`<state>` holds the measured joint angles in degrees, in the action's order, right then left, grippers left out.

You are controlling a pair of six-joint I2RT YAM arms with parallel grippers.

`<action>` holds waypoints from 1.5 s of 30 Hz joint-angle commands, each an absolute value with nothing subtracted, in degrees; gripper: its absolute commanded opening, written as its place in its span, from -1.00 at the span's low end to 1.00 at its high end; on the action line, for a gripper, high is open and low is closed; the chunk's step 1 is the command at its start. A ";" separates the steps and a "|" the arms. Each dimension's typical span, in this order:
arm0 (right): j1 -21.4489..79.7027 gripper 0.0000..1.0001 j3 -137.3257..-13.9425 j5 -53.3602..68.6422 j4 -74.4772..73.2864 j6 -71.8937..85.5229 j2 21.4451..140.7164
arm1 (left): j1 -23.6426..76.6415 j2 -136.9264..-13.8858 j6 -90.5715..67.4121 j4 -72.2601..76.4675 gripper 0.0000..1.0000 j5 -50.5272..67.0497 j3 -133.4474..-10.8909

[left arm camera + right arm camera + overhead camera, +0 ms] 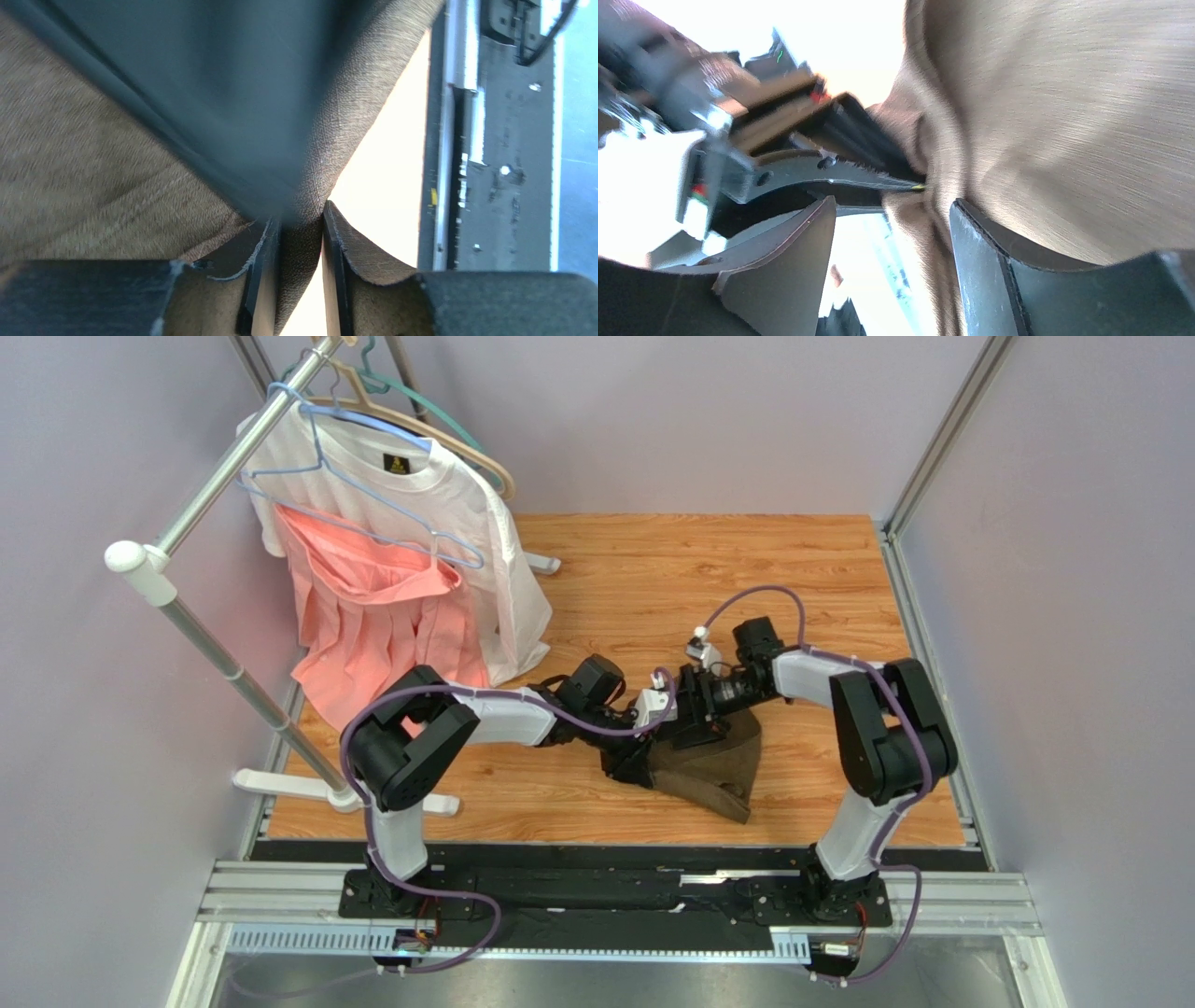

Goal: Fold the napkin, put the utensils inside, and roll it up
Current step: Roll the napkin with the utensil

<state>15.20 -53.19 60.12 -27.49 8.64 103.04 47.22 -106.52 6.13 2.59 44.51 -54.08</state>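
The dark olive-brown napkin (709, 763) hangs bunched over the wooden table, held up where my two grippers meet. My left gripper (657, 711) is shut on a fold of it; in the left wrist view the cloth (91, 182) fills the left part of the frame and a strip is pinched in the left gripper (302, 238). My right gripper (690, 703) stands open right beside it. In the right wrist view the right gripper (892, 231) has its jaws wide apart, with napkin (1074, 126) hanging by the right-hand finger and the left gripper (808, 161) just beyond. The utensils are out of view.
A clothes rack (211, 644) stands at the left with a white T-shirt (449, 504) and a pink garment (372, 616) on hangers. The wooden table (842, 574) runs back to grey walls. The arms' base rail (617, 896) lies along the near edge.
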 commanded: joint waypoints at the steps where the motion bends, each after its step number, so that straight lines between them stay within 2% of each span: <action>1: 9.24 0.29 -50.28 49.41 -25.05 14.32 95.82 | 48.96 -109.25 7.47 -5.54 -1.00 45.79 -52.82; 7: 2.29 0.29 -43.60 37.29 -24.43 21.61 82.29 | 48.87 -110.65 7.82 -7.55 -1.00 46.41 -54.40; 10: 1.76 0.29 -40.26 29.29 -23.47 24.34 70.26 | 48.60 -112.14 8.44 -9.93 -1.00 47.72 -55.89; 11: 1.84 0.29 -39.04 28.22 -22.51 24.78 63.53 | 48.17 -112.58 8.09 -10.11 -1.00 48.68 -56.16; 13: 2.63 0.29 -36.39 27.00 -20.04 25.05 57.42 | 47.73 -113.64 7.82 -10.81 -1.00 50.09 -57.03; 15: 8.32 0.31 -35.86 22.79 -19.95 21.73 50.23 | 46.94 -114.26 8.00 -12.47 -1.00 51.41 -57.74; 19: 24.23 0.32 -36.04 10.13 -21.01 15.65 44.13 | 45.71 -115.40 8.70 -15.11 -1.00 52.56 -59.59; 26: 48.82 0.33 -35.42 -5.17 -21.35 9.85 44.64 | 43.24 -117.95 8.79 -19.42 -1.00 54.84 -61.70; 29: 54.73 0.33 -36.30 -10.28 -23.20 7.48 49.63 | 42.02 -118.91 9.05 -21.70 -1.00 55.63 -62.75; 36: 60.55 0.33 -43.94 -13.72 -32.95 8.09 65.63 | 39.56 -120.76 10.28 -27.41 -1.00 56.51 -65.03; 45: 63.37 0.21 -45.70 -8.79 -33.93 7.91 70.13 | 37.88 -122.43 10.90 -29.62 -1.00 58.18 -66.09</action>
<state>62.61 -43.05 -10.20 -33.71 8.58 69.28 38.57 -119.52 6.83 -26.15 65.14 -66.32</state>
